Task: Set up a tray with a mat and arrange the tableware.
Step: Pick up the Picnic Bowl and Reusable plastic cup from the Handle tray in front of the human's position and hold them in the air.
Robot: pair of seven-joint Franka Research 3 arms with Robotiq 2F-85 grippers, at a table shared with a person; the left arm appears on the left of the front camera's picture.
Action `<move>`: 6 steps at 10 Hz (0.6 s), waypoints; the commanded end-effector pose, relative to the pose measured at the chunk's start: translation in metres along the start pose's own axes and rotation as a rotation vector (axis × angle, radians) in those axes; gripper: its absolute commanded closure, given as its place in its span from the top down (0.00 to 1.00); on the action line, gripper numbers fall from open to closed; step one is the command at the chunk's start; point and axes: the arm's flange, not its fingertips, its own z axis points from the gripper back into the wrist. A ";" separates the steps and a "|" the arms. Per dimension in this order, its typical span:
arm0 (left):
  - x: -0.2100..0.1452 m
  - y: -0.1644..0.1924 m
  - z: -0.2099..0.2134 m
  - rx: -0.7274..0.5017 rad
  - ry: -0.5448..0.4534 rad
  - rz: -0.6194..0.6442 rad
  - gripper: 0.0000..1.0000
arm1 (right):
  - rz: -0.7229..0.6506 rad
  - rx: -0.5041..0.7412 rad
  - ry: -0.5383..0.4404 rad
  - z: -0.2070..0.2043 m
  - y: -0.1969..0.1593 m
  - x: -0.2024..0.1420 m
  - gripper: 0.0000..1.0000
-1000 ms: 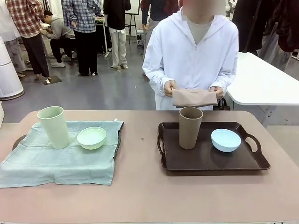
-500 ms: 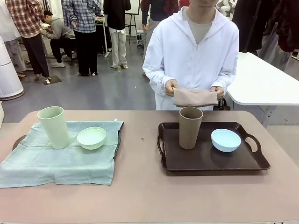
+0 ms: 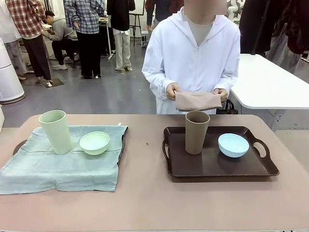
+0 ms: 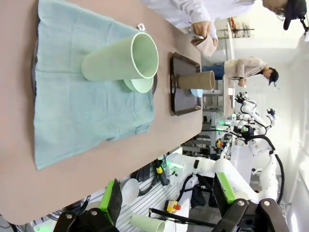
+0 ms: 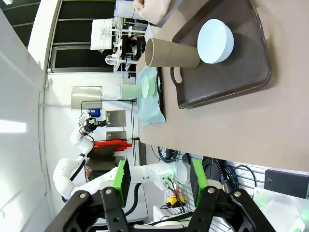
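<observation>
Person's hands are both clamped on a folded tan mat, held at waist height beyond the table's far edge, not yet over it. Only change in the last second: the person shifted slightly toward the robot's left and the mat went with them, same height, still folded. Nothing on the table moved. Right side: brown tray is bare, with the brown tumbler upright on it and the light blue bowl just beside it. Left side looks done: pale green tumbler and mint green bowl sit on a blue-green cloth with a dark tray rim showing under it. Left gripper is spread wide and empty, well back from the table; right gripper also has its jaws apart with nothing between them. My read: the mat is meant for the brown tray, so the tumbler and bowl probably have to come off before it goes down. No handover or placement started yet.
</observation>
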 end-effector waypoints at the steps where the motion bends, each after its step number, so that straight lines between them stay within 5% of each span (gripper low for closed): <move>1: 0.000 0.000 0.001 -0.003 -0.003 -0.002 1.00 | 0.019 0.018 -0.003 0.000 -0.001 0.001 0.66; 6: 0.000 0.000 0.001 -0.003 -0.003 -0.002 1.00 | 0.019 0.018 -0.003 0.000 -0.001 0.001 0.66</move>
